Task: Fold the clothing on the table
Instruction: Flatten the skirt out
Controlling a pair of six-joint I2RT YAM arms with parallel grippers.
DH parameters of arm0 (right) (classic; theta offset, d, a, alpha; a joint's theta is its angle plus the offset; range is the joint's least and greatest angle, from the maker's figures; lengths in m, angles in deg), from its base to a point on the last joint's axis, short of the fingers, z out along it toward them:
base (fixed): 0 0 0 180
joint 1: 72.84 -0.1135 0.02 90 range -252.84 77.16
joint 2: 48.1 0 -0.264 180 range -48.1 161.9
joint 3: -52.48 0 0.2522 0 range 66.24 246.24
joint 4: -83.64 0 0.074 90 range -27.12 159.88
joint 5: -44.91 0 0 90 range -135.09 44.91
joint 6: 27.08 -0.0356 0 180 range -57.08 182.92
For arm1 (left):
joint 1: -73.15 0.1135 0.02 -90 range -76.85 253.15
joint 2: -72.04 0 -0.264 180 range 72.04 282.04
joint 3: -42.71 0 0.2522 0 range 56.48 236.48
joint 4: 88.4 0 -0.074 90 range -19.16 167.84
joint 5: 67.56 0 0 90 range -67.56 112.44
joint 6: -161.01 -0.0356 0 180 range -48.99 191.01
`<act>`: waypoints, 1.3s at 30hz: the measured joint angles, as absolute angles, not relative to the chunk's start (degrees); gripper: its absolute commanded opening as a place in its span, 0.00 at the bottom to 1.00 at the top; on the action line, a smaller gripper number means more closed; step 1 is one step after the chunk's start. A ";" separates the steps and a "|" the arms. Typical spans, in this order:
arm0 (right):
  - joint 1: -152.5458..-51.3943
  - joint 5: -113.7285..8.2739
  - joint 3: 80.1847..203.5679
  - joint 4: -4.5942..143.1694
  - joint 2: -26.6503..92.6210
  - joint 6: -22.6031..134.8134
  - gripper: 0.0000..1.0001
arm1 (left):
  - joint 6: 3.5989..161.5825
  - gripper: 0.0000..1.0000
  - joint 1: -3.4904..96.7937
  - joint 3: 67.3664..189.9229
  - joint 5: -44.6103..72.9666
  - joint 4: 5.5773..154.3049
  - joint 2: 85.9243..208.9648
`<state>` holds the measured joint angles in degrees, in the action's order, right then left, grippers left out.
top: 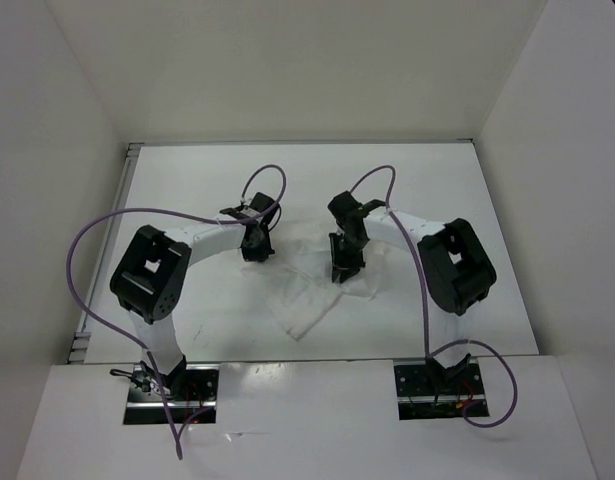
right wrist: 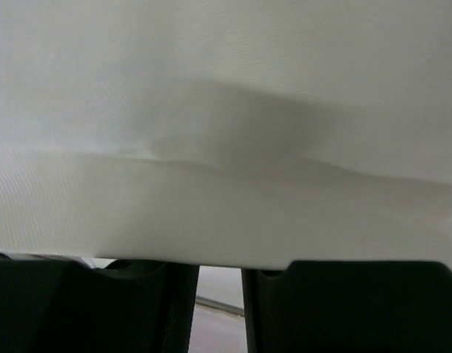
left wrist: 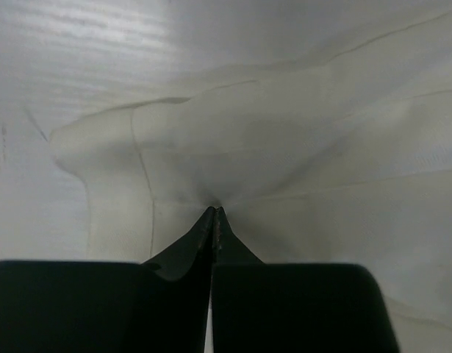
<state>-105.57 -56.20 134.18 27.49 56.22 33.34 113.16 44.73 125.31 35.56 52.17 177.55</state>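
Clothing (top: 309, 295) from overhead: rumpled flat on the counter (top: 437, 190), stretching from my left hand (top: 257, 250) across to my right hand (top: 344, 270) and spilling out on the near side of both. Both hands are down on it, the left at its left end, the right near its middle. Left wrist view now: fingers (left wrist: 229, 246) pressed together, fabric puckered right at their tips, creases fanning away from the pinch, so that hand is clamped on the clothing. Right wrist view: fabric drapes over the fingers (right wrist: 137, 309) and hides the tips. A gap shows lower between them, but clamped or apart, I can't tell.
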 measured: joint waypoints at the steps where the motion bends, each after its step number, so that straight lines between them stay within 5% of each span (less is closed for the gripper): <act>1: -104.35 -55.83 135.67 27.64 57.70 33.21 0.31 | 113.53 0.00 44.51 123.67 35.17 52.34 177.18; 7: -101.27 -54.43 146.66 28.80 65.11 34.43 0.33 | 117.12 0.00 42.06 115.13 30.95 55.55 171.24; 14: -101.18 -55.65 151.08 33.68 62.73 37.29 0.57 | 119.39 0.00 40.51 114.23 27.04 56.54 170.62; 17: -101.18 -54.78 150.38 32.72 56.57 37.75 0.60 | 119.46 0.00 40.14 114.69 27.02 54.85 169.38; 24: -101.73 -50.65 138.75 27.64 41.59 35.02 0.60 | 119.44 0.00 40.05 118.91 27.04 53.54 164.42; 39: -106.32 -48.73 130.18 23.27 48.44 32.29 0.54 | 119.48 0.00 40.05 118.82 27.54 51.75 163.98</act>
